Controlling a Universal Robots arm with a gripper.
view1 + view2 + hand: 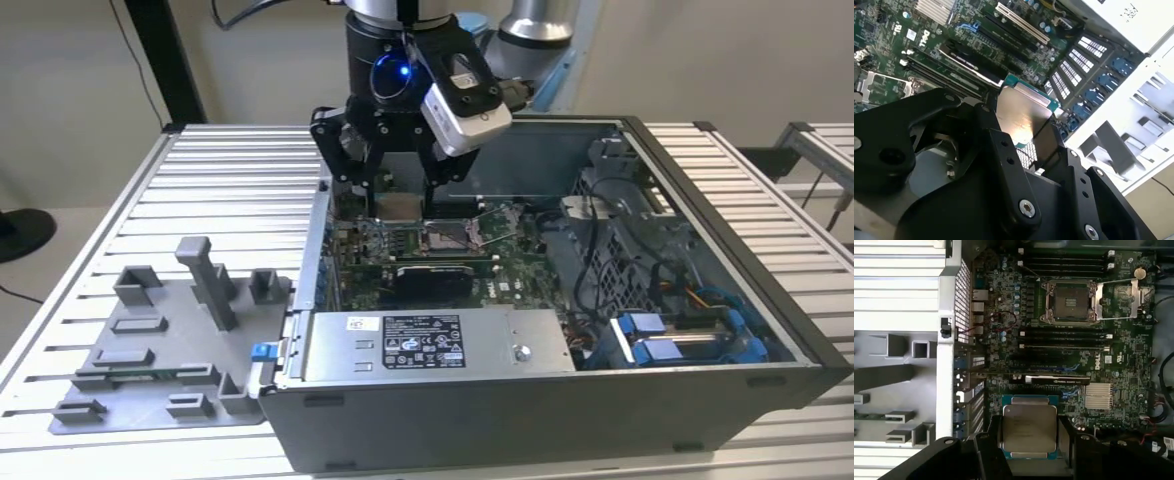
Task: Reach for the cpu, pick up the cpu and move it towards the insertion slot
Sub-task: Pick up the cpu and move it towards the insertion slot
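My gripper [399, 197] hangs inside the open computer case, shut on the cpu [398, 207], a small square chip held by two opposite edges. In both wrist views the cpu [1029, 426] [1021, 111] shows its pale silver face with a green rim, pinched between the black fingers [990, 436]. The insertion slot [447, 236] lies on the green board just below and to the exterior view's right of the chip. In the first wrist view the insertion slot [1070, 302] has a shiny metal frame, a dark centre and its lid [1133, 295] swung open beside it. The chip is held above the board, apart from the slot.
A grey fixture plate [160, 350] with upright blocks sits on the slatted table at the exterior view's left. The case wall [946, 355] rises between it and the board. A power supply [427, 345], cables and blue drive parts [674, 335] crowd the case. A finned heatsink [1098, 396] sits near the chip.
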